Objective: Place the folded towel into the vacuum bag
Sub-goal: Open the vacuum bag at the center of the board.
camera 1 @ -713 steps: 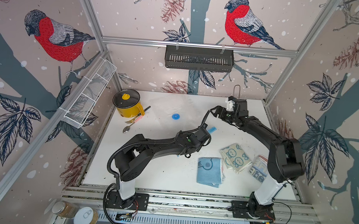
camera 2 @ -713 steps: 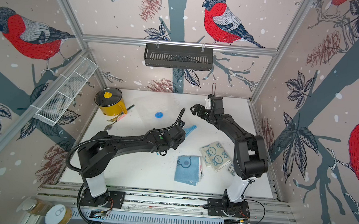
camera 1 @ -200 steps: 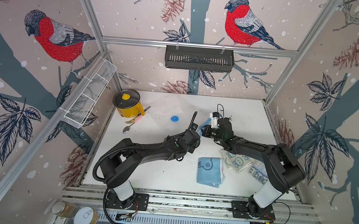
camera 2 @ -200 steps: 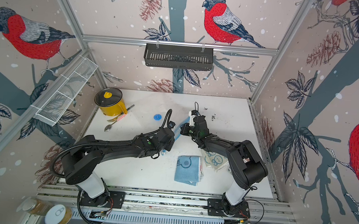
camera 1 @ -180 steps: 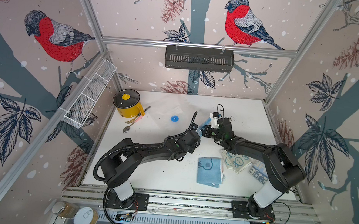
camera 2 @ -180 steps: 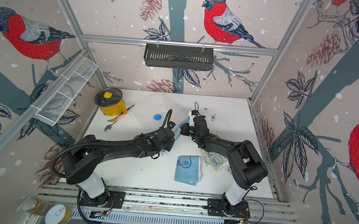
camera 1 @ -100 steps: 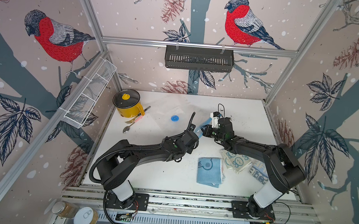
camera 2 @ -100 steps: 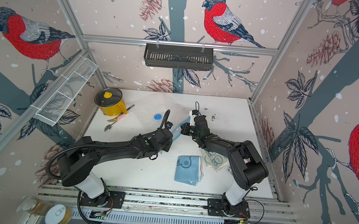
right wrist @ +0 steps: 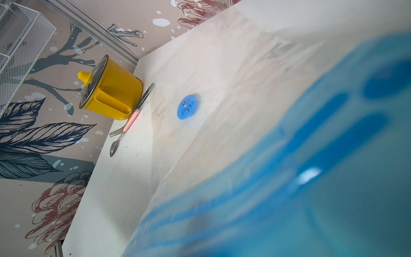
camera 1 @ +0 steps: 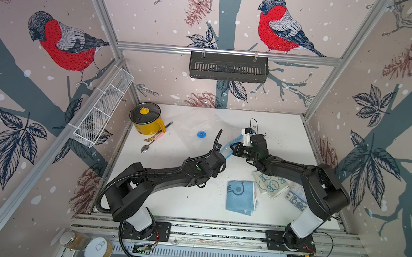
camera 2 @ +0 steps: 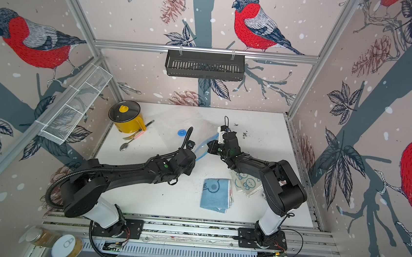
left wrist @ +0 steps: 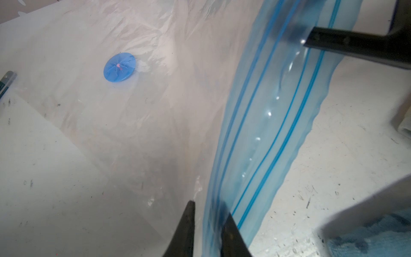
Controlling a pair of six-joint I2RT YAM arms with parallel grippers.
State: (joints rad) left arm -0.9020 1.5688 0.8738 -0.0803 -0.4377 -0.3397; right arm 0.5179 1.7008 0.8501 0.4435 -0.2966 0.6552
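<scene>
Right tool (camera 1: 235, 150) is clamped on the blue zip strip (left wrist: 273, 124) of the clear crinkly plastic vacuum bag (left wrist: 155, 111). Left tool (left wrist: 209, 213) straddles it, jaws narrow, pinch unclear. Folded blue terry towel (camera 1: 241, 197) lies on the white counter (camera 1: 168, 202), base-side of that strip, between both arms.

Left arm (camera 1: 165, 176): stretched toward worktop centre; left gripper (left wrist: 206, 204) jaws narrowed, slim gap. Right arm (camera 1: 293, 169): reaching inward; right gripper (camera 1: 236, 149) clamped on vacuum bag (left wrist: 278, 111).

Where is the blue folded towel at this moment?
In both top views the blue folded towel lies flat on the white table near its front edge, toward the robot's right, just beside the cream patterned cloth.
</scene>
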